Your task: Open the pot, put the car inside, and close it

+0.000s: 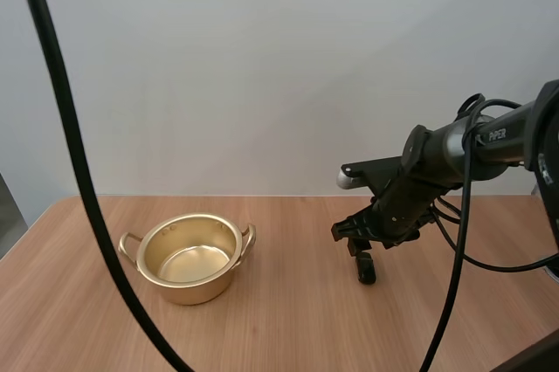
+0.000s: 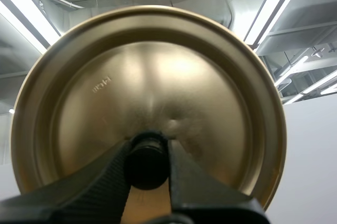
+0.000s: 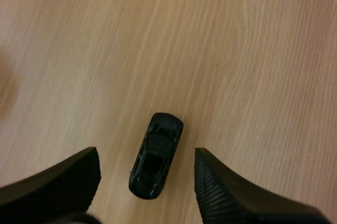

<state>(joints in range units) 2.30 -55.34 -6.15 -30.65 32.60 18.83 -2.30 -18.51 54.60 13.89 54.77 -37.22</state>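
Well, at the left the pot (image 1: pixel 192 290) stands open and empty on the table (image 1: pixel 288 328); my left gripper (image 2: pixel 147 149) is pinched tight on the black knob (image 2: pixel 146 167) of the lid (image 2: pixel 158 77), held up off the pot; where that arm hangs relative to the pot I cannot tell, so the lid could land off-centre when it goes back, or swing if the grip on the round knob is loose. Further right, my right gripper (image 3: pixel 146 154) is spread wide with nothing in it, one finger either side of the small black car (image 3: pixel 156 155), which lies on the table well apart from the pot; the car sits a little askew between the fingers, so closing may twist it or roll it away; in the high view the car is hard to tell from the dark fingers over it, and its wheels are hidden.
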